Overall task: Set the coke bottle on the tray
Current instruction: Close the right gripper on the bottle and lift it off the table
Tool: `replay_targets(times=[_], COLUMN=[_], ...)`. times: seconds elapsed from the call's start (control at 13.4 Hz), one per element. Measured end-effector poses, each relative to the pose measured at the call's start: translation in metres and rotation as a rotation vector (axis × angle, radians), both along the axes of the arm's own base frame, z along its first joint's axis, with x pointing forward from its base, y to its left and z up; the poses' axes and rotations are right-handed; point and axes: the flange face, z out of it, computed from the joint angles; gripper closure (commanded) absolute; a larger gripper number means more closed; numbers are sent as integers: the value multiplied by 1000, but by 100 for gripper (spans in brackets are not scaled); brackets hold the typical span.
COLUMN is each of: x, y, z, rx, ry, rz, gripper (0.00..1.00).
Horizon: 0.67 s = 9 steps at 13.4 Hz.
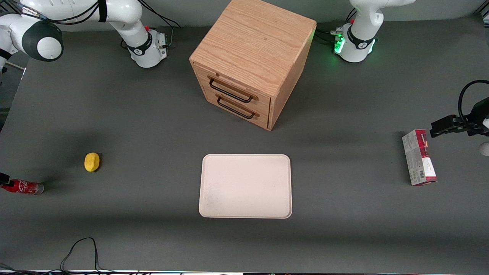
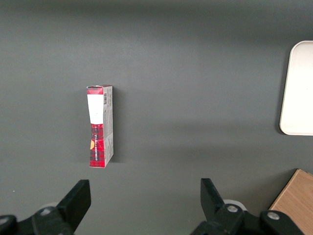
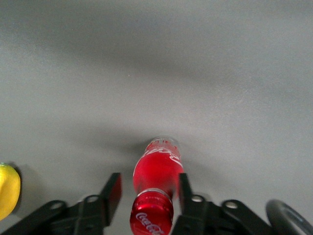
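Observation:
The coke bottle [image 1: 23, 187] lies on its side on the grey table at the working arm's end, red cap pointing toward the gripper. In the right wrist view the coke bottle [image 3: 157, 171] sits between the fingers of my gripper [image 3: 148, 182], which is open. One finger [image 3: 113, 188] stands clear of the bottle and the other finger [image 3: 184, 188] is close against it. Only a small black part of the gripper [image 1: 3, 178] shows at the edge of the front view. The cream-white tray [image 1: 245, 186] lies flat mid-table with nothing on it; its edge also shows as the tray [image 2: 299, 88].
A yellow lemon [image 1: 92, 162] lies beside the bottle, a little farther from the front camera, and shows as the lemon [image 3: 7, 190]. A wooden two-drawer cabinet [image 1: 252, 61] stands above the tray. A red-and-grey carton [image 1: 419, 157] lies toward the parked arm's end. A black cable [image 1: 78, 250] loops near the front edge.

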Motion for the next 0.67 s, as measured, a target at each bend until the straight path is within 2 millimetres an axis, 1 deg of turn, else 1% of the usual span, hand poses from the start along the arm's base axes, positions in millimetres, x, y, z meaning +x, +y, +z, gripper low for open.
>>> replay_targets(times=[0.07,0.52,0.6,0.67], x=[0,0,-2,-3], y=[0,-1,0,0], z=[1,2,3,8], rx=[-1,-1,5,12], ry=[-1,0,9,21], rz=[0,3,4,5], gripper=[84,85,86,86])
